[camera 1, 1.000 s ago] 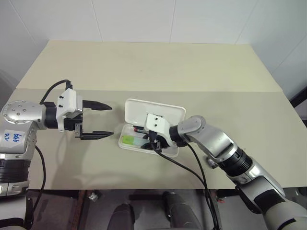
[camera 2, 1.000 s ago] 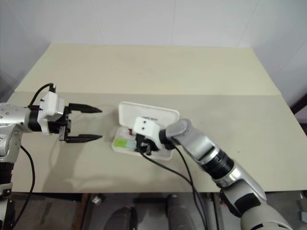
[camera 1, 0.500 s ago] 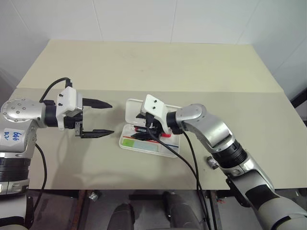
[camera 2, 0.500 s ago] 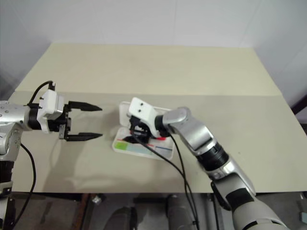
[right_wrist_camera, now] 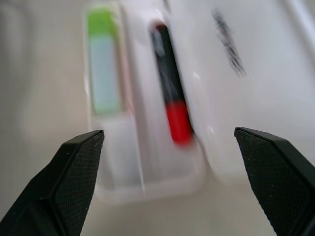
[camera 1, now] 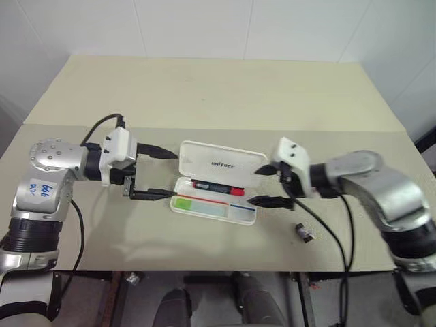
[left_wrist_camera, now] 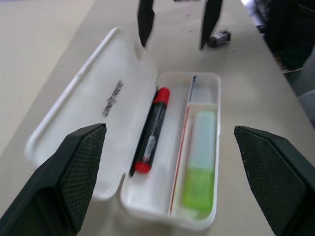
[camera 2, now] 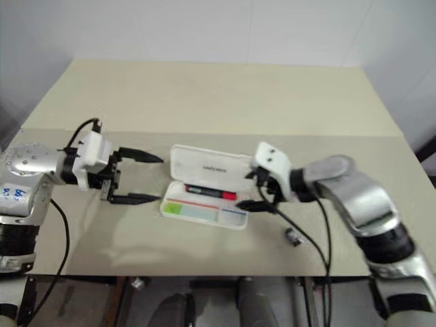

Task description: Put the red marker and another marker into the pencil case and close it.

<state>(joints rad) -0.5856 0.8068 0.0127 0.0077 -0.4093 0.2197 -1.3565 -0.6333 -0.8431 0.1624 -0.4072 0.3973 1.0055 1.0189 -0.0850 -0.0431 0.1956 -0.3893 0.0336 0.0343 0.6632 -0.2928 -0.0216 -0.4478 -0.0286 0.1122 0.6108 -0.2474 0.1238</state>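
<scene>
The white pencil case [camera 1: 197,160] lies open mid-table, its lid tipped back with dark lettering on it. In its tray the red marker [camera 1: 218,187] lies along the hinge side. The light green marker [camera 1: 197,203] rests in the front compartment. My left gripper [camera 1: 174,175] is open at the case's left end, one finger by the lid and one by the tray. Just off the case's right end, my right gripper [camera 1: 253,187] is open and holds nothing. Both markers also show in the left wrist view: red marker [left_wrist_camera: 152,130], green marker [left_wrist_camera: 199,167].
A small dark stubby object [camera 1: 304,234] lies on the table to the right of the case, near the front edge. The beige table [camera 1: 204,88] stretches bare behind the case up to a white wall.
My right gripper has opened and drawn back to the right, out of the case, leaving the red marker lying in the tray. The left gripper has edged right toward the case.
</scene>
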